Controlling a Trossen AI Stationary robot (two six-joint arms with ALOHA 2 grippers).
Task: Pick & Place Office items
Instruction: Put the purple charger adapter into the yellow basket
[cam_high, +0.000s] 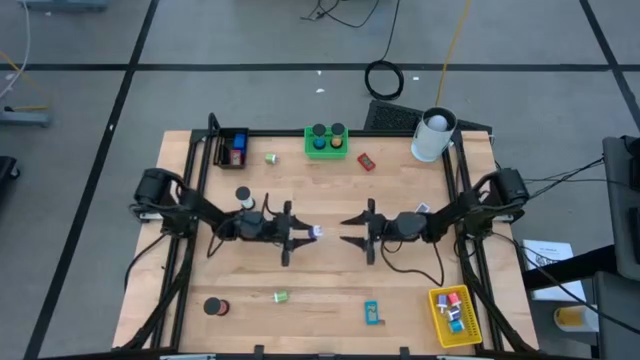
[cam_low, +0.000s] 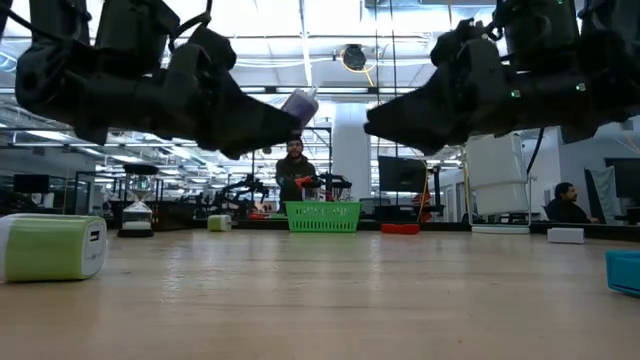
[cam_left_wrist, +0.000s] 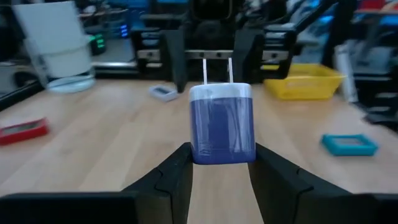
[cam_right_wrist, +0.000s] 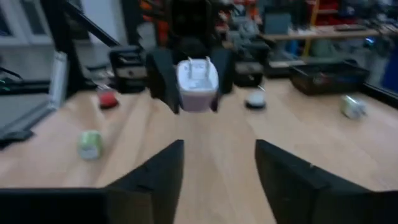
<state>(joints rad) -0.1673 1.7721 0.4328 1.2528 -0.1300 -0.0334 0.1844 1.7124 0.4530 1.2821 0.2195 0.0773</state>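
Note:
A purple plug block (cam_left_wrist: 222, 130) with a white end and two metal prongs hangs in the air over the middle of the table (cam_high: 320, 270). My left gripper (cam_high: 303, 236) is shut on it. The block also shows in the high view (cam_high: 316, 233), the low view (cam_low: 300, 103) and the right wrist view (cam_right_wrist: 198, 84). My right gripper (cam_high: 347, 230) faces it from the table's right, a short gap away, open with nothing between its fingers (cam_right_wrist: 163, 171). My left gripper pinches the plug block's two side faces (cam_left_wrist: 198, 152) between its two fingers (cam_left_wrist: 177, 168), at the end away from the prongs. The fingers lie level and point toward the table's right. The block is lifted clear of the table, its prongs (cam_left_wrist: 217, 70) pointing at my right gripper.
At the far edge stand a black bin (cam_high: 232, 148), a green bin (cam_high: 326, 141) holding black-capped hourglasses, and a white cylinder (cam_high: 433, 135). A yellow bin (cam_high: 455, 312) sits near right. Loose items: red block (cam_high: 366, 161), black-capped hourglass (cam_high: 215, 306), green piece (cam_high: 281, 296), cyan piece (cam_high: 372, 312).

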